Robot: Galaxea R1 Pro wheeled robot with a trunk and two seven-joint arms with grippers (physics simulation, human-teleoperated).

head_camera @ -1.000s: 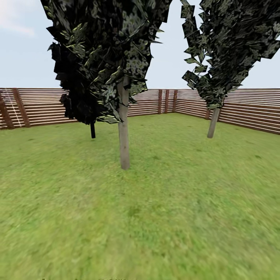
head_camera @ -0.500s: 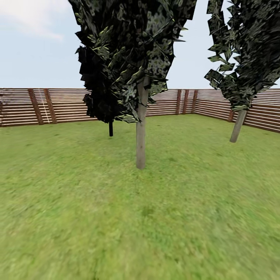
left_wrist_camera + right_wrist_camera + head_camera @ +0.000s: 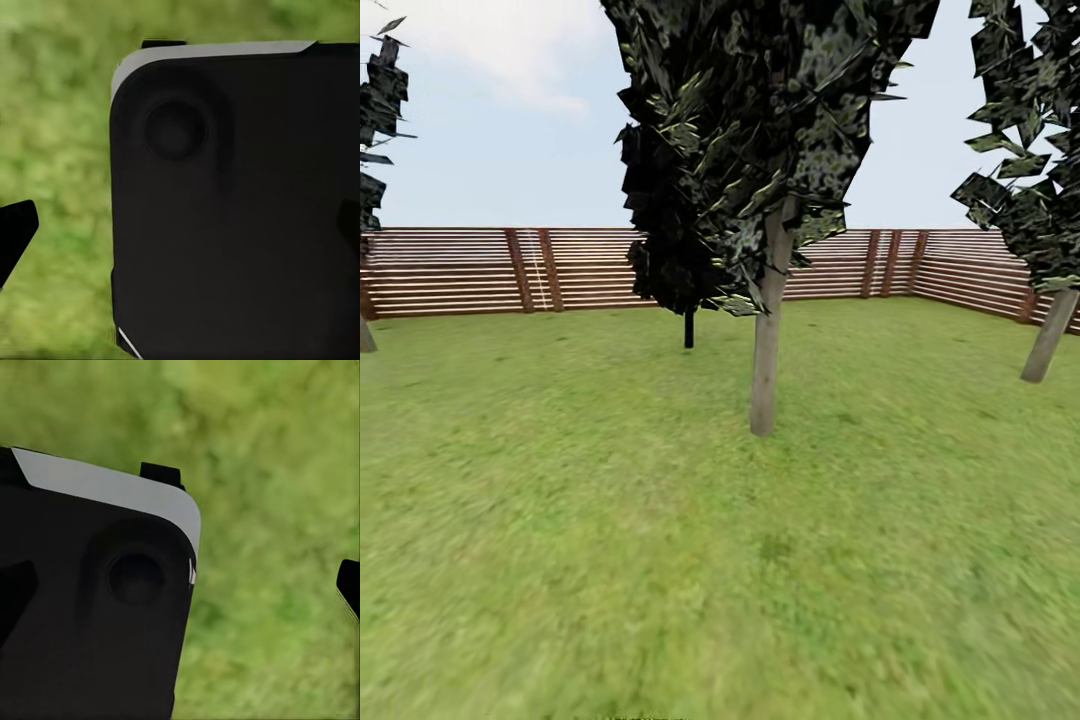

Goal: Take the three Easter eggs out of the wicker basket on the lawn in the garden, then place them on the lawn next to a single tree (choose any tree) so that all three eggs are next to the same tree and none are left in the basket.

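The lawn [image 3: 660, 560] of mottled green grass spreads out ahead of me in the head view, inside the garden's brown slat fence [image 3: 460, 270]. The three Easter eggs, the wicker basket and the bright green-leaved tree are out of view. My left gripper [image 3: 180, 232] hangs open over grass beside a black panel of my own body, one dark fingertip [image 3: 16, 231] at each edge of its wrist view. My right gripper [image 3: 180, 589] is open too, with nothing between its fingers.
A dark grey-green mottled tree with a pale trunk [image 3: 765, 350] stands a few metres ahead. A nearly black-leaved tree [image 3: 688, 325] is behind it. Another mottled tree's trunk [image 3: 1048, 338] leans at the right, and foliage of a further tree [image 3: 372, 150] shows at the left edge.
The camera has swung to the left, so trees and fence have slid right in the picture. A further tree has come in at the left edge.
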